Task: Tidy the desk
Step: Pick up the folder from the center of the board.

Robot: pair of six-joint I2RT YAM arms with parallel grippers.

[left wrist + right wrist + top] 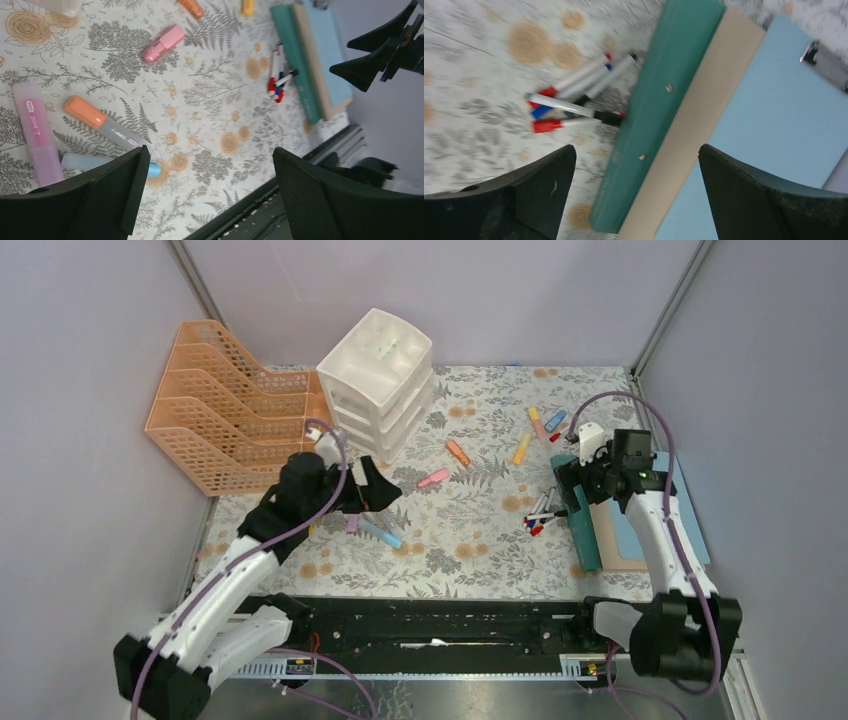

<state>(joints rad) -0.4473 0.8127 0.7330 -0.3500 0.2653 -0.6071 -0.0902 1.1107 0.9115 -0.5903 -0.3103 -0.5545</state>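
The desk (480, 540) wears a fern-and-flower cloth strewn with stationery. My left gripper (388, 490) (210, 190) hovers open and empty over the left-middle. Beside it lie a pale pink marker (37, 132), an orange-capped marker (102, 122) and a blue one (380, 533) (85, 162). A pink highlighter (433, 478) (163, 43) lies further in. My right gripper (572, 480) (636, 190) hangs open above a green binder (585, 525) (659, 110). Nothing sits between its fingers. A bunch of pens (542, 512) (574, 100) lies against the binder's left side.
A peach file rack (230, 415) and a white drawer unit (380, 380) stand at the back left. Several highlighters (545, 422) are scattered at the back middle. A beige folder (704, 115) and blue clipboard (690, 530) (774, 130) lie right of the binder. A black rail (430, 620) lines the near edge.
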